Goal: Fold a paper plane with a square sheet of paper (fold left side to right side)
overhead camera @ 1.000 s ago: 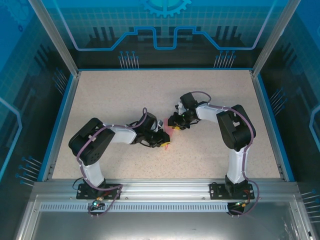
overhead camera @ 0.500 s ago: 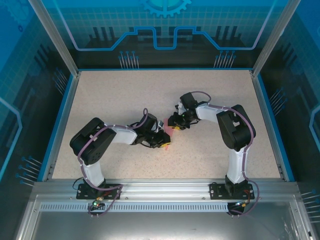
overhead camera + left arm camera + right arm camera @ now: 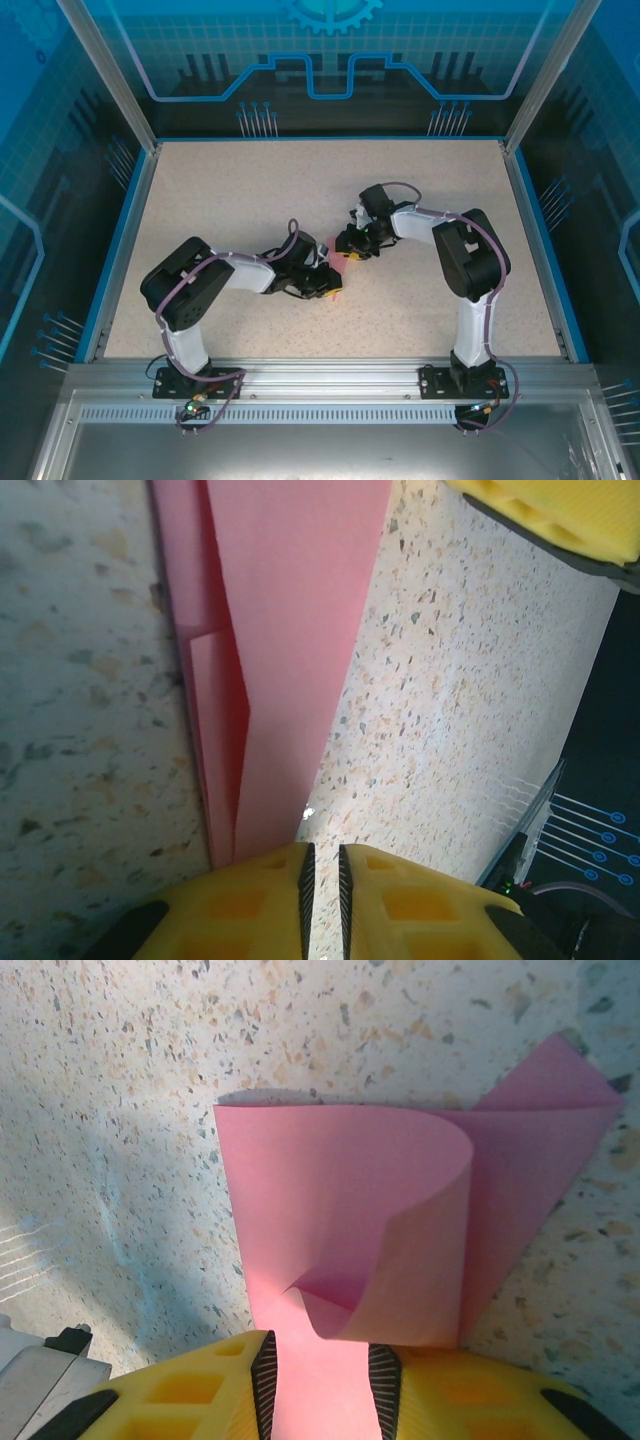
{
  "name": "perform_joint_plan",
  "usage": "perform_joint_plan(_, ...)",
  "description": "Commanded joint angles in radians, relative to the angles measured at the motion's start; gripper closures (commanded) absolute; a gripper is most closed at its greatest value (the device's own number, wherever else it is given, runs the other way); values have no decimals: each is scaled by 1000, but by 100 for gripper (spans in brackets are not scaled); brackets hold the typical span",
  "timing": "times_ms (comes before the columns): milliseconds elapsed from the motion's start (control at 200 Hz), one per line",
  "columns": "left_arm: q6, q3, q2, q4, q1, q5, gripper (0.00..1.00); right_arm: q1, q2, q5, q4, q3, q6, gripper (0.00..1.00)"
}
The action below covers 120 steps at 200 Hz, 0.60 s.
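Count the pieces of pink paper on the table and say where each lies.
1: the folded pink paper lies mid-table between the left gripper and right gripper; any others may be hidden under the arms.

We find no words, no labels, no brands, no numbers we can read, on the paper, on the arms, on the table or on the blue panels around it

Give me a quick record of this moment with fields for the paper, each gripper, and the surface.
paper: pink sheet of paper, partly folded, one flap curling up over itself, lying on the table
left gripper: left gripper, jaws nearly together, at the narrow end of the paper
right gripper: right gripper, jaws apart with the paper's edge between them
surface: speckled table
arms: both meet over the paper near the table's middle
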Motion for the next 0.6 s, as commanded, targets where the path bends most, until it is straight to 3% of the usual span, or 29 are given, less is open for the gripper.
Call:
perform_joint_plan(0,-10,-63,-7,-126,-31,1,83,6,67,72,-97,-18,-17,65)
perform_joint_plan(595,31,-134,-182,-217,-30,11,89,6,70,74,-102,-22,-19,65)
